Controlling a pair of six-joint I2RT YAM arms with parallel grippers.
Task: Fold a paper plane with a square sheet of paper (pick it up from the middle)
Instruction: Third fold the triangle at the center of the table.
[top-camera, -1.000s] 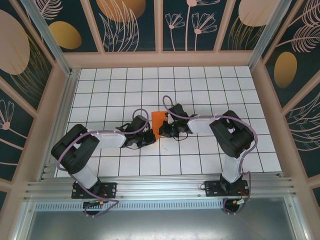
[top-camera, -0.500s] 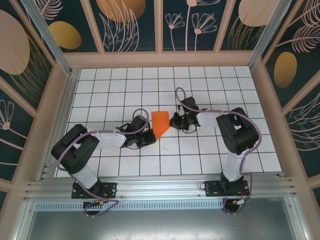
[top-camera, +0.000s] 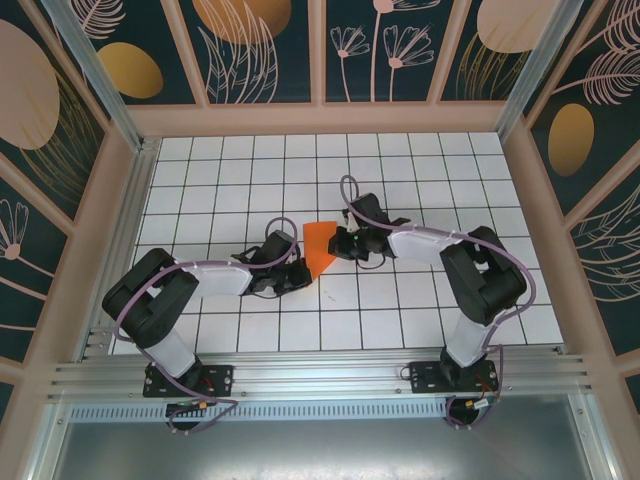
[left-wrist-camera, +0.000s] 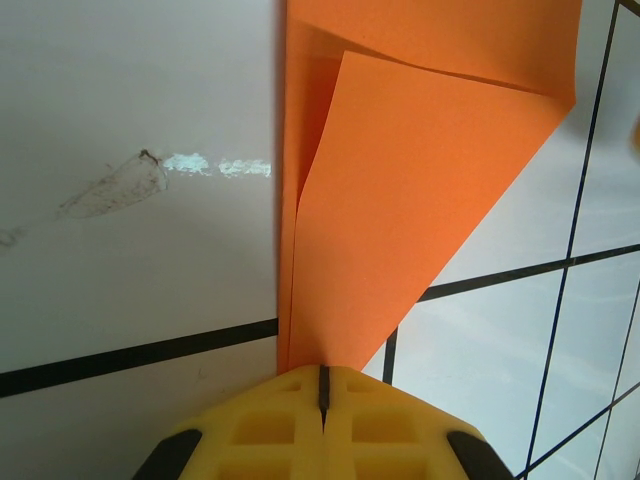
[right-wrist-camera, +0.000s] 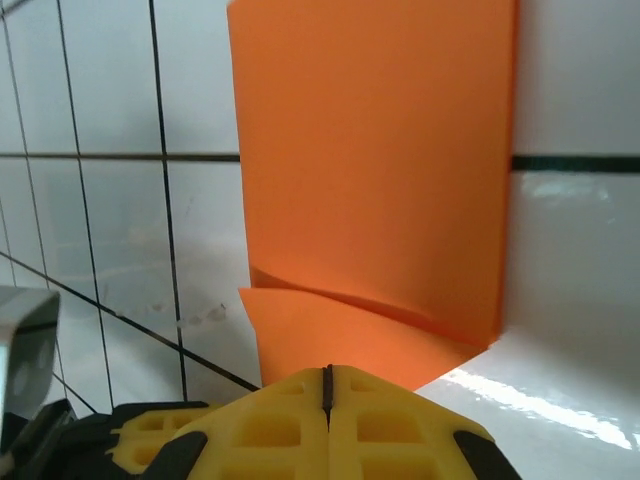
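Note:
The square sheet of paper (top-camera: 318, 241) is a creased, layered orange shape on the white grid table, between my two grippers. My left gripper (top-camera: 303, 269) holds its narrow near-left tip. In the left wrist view the paper (left-wrist-camera: 400, 200) fans out from the shut yellow jaws of that gripper (left-wrist-camera: 323, 373), one flap lying over another layer. My right gripper (top-camera: 337, 243) is shut above the sheet's right edge. In the right wrist view a lower flap of the paper (right-wrist-camera: 370, 180) lies beneath the shut jaws of the gripper (right-wrist-camera: 327, 372). No finished paper plane shape shows.
The gridded table (top-camera: 420, 170) is ringed by wooden frame walls (top-camera: 320, 118), with an aluminium rail (top-camera: 320, 378) at the near edge. A scuff mark (left-wrist-camera: 120, 185) lies on the tile left of the paper. Open tiles lie behind and in front of both arms.
The right gripper drew away up and to the right, spreading the orange paper wider, then came back slightly left over its right edge. The left gripper stayed put.

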